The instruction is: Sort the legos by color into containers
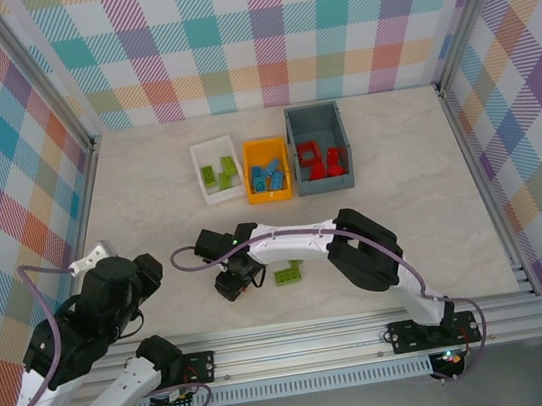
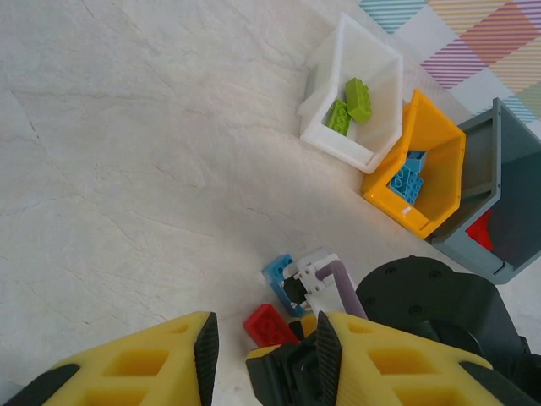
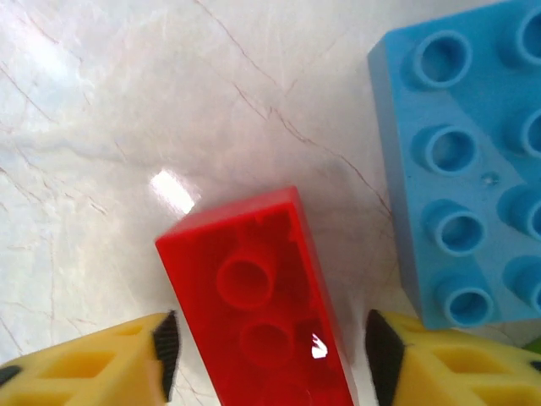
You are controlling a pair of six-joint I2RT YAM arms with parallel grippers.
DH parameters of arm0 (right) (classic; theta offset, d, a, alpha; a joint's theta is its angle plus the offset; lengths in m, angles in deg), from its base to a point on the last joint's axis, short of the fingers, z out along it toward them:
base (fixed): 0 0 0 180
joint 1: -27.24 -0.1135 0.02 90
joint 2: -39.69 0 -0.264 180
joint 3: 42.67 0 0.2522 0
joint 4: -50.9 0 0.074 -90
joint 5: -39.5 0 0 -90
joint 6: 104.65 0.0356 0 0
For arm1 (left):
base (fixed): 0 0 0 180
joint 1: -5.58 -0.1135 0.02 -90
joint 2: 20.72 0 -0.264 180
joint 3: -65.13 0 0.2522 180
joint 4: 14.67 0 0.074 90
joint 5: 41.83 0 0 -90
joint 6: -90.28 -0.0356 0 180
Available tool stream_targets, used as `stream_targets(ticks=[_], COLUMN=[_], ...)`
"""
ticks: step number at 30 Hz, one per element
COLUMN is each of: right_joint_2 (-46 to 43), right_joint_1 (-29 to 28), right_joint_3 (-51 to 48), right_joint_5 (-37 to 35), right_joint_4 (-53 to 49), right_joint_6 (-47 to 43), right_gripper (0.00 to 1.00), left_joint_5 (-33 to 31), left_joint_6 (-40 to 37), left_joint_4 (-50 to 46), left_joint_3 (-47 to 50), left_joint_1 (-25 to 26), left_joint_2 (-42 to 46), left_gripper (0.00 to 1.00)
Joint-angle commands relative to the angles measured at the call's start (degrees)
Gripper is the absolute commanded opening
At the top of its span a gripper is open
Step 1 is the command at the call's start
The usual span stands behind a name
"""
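A red lego (image 3: 262, 313) lies on the table between the fingers of my right gripper (image 3: 275, 359), which stands open with a small gap on each side of the brick. Right beside it lies a blue lego (image 3: 461, 169). The top view has this gripper (image 1: 232, 283) low over the table's near middle, with a lime green lego (image 1: 287, 274) just to its right. My left gripper (image 2: 266, 338) hovers open and empty at the near left, looking over the red lego (image 2: 269, 326) and the blue lego (image 2: 277, 271). The containers stand at the back: white (image 1: 203, 177), orange (image 1: 252, 190), grey (image 1: 315, 116).
Green bricks lie in the white bin, blue ones in the orange bin, red ones in the grey bin. The right arm (image 1: 359, 251) stretches across the near middle of the table. Checked walls close off the left, back and right sides.
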Motion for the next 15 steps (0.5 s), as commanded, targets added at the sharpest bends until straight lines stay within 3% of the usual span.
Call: stream_targets(ticks=[1,8,15], right_joint_2=[0.9,-1.9,-14.1], right_joint_1=[-0.1,-0.6,-0.5], right_joint_3=[2.1,-1.4,-7.5], right_joint_5=[1.1,0.7,-1.8], right_joint_4=[-1.9,-0.8,0.1], right_joint_6=[-0.8,-0.4,1.3], right_gripper=[0.55,0.41,0.36], left_joint_5=[0.6,1.6,8.3], left_joint_6=[-0.6,-0.7,-3.6], left_joint_4=[0.1,1.2,6.5], left_joint_3=[-0.3,0.5,1.0], left_joint_1=[0.3,0.3,0.3], left_joint_2=[-0.4,-0.7,-3.1], left_gripper=[0.37,0.37,0.37])
